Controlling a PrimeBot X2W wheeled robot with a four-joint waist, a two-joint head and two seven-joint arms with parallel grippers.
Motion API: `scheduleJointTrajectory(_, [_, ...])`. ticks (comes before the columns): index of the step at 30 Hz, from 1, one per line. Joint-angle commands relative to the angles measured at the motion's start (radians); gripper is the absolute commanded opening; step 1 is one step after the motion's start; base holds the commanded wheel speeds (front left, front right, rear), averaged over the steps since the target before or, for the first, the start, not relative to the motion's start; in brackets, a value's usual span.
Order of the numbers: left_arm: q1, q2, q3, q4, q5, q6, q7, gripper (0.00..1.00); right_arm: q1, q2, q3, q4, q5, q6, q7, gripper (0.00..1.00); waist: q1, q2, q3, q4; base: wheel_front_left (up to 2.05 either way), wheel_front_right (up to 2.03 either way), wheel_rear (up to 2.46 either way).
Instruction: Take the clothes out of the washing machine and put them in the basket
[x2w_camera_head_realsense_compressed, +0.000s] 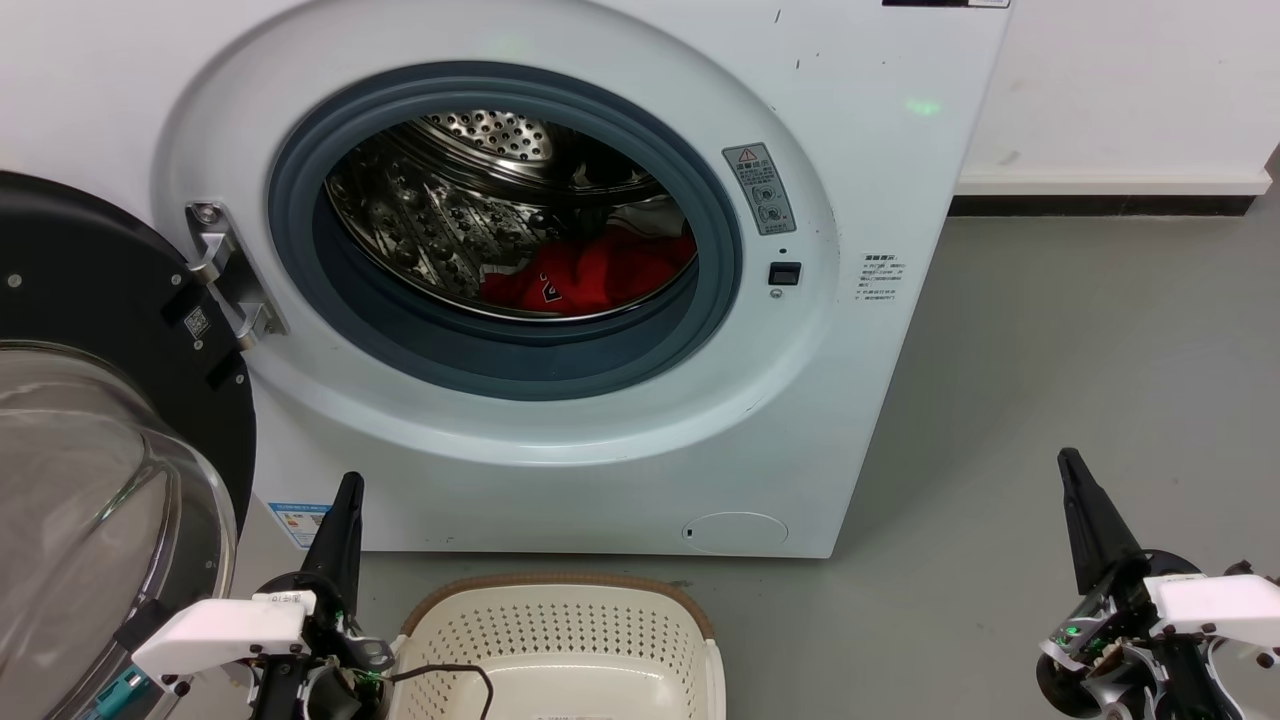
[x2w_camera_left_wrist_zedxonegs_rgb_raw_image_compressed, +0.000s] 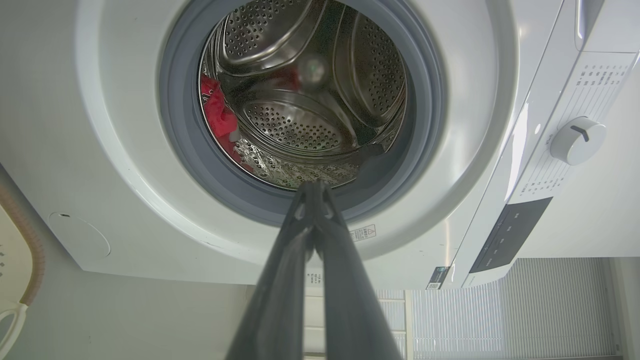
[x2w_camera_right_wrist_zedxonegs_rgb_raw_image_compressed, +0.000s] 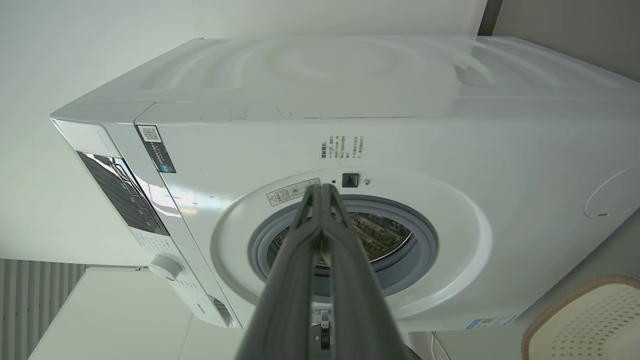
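The white washing machine (x2w_camera_head_realsense_compressed: 560, 440) stands before me with its door (x2w_camera_head_realsense_compressed: 90, 420) swung open to the left. Red clothes (x2w_camera_head_realsense_compressed: 590, 275) lie at the bottom of the steel drum; in the left wrist view the clothes (x2w_camera_left_wrist_zedxonegs_rgb_raw_image_compressed: 217, 112) show at the drum's left side. The cream basket (x2w_camera_head_realsense_compressed: 560, 640) with a brown rim sits on the floor in front of the machine. My left gripper (x2w_camera_head_realsense_compressed: 348, 485) is shut, low beside the basket's left edge. My right gripper (x2w_camera_head_realsense_compressed: 1068, 460) is shut, low at the right over the floor. Both hold nothing and are well short of the porthole.
The open glass door takes up the space at the left, close to my left arm. Grey floor (x2w_camera_head_realsense_compressed: 1080, 380) extends to the right of the machine up to a white wall with a dark skirting (x2w_camera_head_realsense_compressed: 1100, 205). A thin black cable (x2w_camera_head_realsense_compressed: 450, 672) hangs over the basket.
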Motion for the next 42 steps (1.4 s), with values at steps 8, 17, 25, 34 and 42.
scheduleJointTrajectory(8, [-0.006, 0.001, 0.0, -0.003, 0.0, -0.002, 0.001, 0.0, -0.014, 0.004, 0.001, 0.001, -0.007, 0.0, -0.002, 0.0, 0.0, 0.0, 0.0, 0.0, 0.0, 0.0, 0.0])
scheduleJointTrajectory(17, [-0.006, 0.001, 0.0, -0.003, 0.0, -0.002, 0.001, 0.0, -0.014, 0.004, 0.001, 0.001, -0.007, 0.0, -0.002, 0.0, 0.0, 0.0, 0.0, 0.0, 0.0, 0.0, 0.0])
scheduleJointTrajectory(25, [-0.006, 0.001, 0.0, -0.003, 0.0, -0.001, 0.001, 0.0, -0.014, 0.004, 0.001, 0.001, -0.007, 0.0, -0.002, 0.0, 0.0, 0.0, 0.0, 0.0, 0.0, 0.0, 0.0])
scheduleJointTrajectory(34, [-0.006, 0.001, 0.0, -0.003, 0.0, -0.001, 0.001, 0.0, -0.014, 0.004, 0.001, 0.001, -0.007, 0.0, -0.002, 0.0, 0.0, 0.0, 0.0, 0.0, 0.0, 0.0, 0.0])
scheduleJointTrajectory(42, [-0.002, -0.001, -0.028, 0.004, 0.007, 0.0, -0.027, 1.0, 0.011, 0.0, 0.012, -0.017, -0.01, 0.0, -0.028, 1.0, 0.0, 0.0, 0.0, -0.001, 0.0, 0.0, 0.0])
